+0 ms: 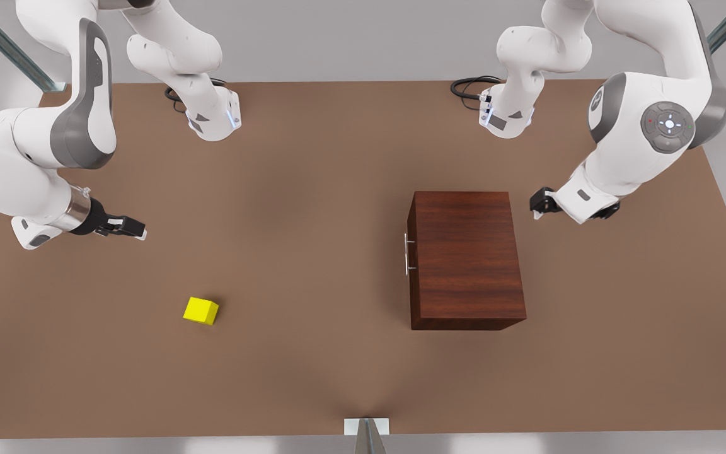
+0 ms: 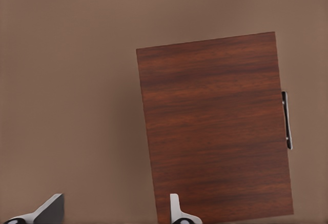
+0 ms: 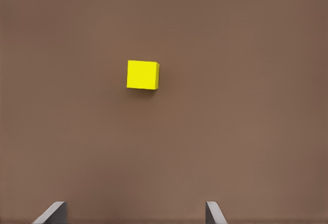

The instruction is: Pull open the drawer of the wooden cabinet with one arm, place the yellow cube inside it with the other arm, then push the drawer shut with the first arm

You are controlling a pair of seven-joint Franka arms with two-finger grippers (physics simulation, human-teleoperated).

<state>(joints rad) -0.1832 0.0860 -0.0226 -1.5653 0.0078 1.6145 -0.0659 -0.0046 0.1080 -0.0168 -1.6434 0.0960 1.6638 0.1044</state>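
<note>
The wooden cabinet (image 1: 466, 257) stands right of the table's middle in the front view, and its top (image 2: 212, 126) also appears in the left wrist view. Its drawer is pushed in, with the silver bar handle (image 1: 406, 254) (image 2: 287, 120) facing the front view's left. My left gripper (image 1: 542, 205) (image 2: 114, 216) hovers open just behind the cabinet's far right corner. The yellow cube (image 1: 201, 310) (image 3: 142, 75) lies on the table at the front view's left. My right gripper (image 1: 139, 230) (image 3: 134, 216) is open, above and behind the cube, touching nothing.
The brown table (image 1: 312, 189) has open room between cube and cabinet. Both arm bases (image 1: 215, 116) (image 1: 505, 116) and black cables (image 1: 470, 85) sit at the far edge. A small white bracket (image 1: 366, 427) marks the near edge.
</note>
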